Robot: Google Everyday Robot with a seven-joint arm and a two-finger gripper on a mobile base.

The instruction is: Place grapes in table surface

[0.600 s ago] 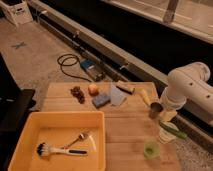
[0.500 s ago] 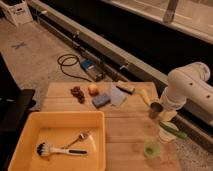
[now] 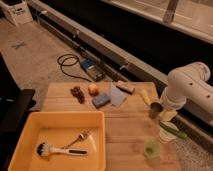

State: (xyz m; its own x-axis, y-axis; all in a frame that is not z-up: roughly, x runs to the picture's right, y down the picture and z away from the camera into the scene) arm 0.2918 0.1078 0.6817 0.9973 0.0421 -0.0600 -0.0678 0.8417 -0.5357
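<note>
1. The grapes [image 3: 77, 93] are sitting on the table surface [image 3: 129, 126], toward its far left, at about 10 o'clock from the tabletop's middle.
2. The bunch is lying loose, with nothing touching it from above.
3. An orange cube [image 3: 93, 89] is sitting just beside the grapes, at their 2 o'clock.
4. A blue block [image 3: 101, 100] is lying near the cube, at its 5 o'clock.
5. A pale grey-blue sheet [image 3: 118, 95] is lying at the block's 2 o'clock, seemingly touching it.
6. A brownish object [image 3: 125, 87] is resting at the far edge, at 12 o'clock from the sheet.
7. The gripper [image 3: 156, 111] is hanging from the white arm [image 3: 187, 90] over the right side of the table, at about 3 o'clock, well apart from the grapes.
8. Whether the claw is open or closed: cannot tell; it is showing only as a dark stub.
9. A yellow object [image 3: 145, 96] is lying at the gripper's 11 o'clock.
10. A small green cup [image 3: 151, 148] is standing at 5 o'clock, near the right edge.
11. A yellow tray [image 3: 65, 116] is filling the near left, at 7 o'clock.
12. Inside the tray, a brush [image 3: 57, 150] and a fork [image 3: 80, 137] are lying.
</note>
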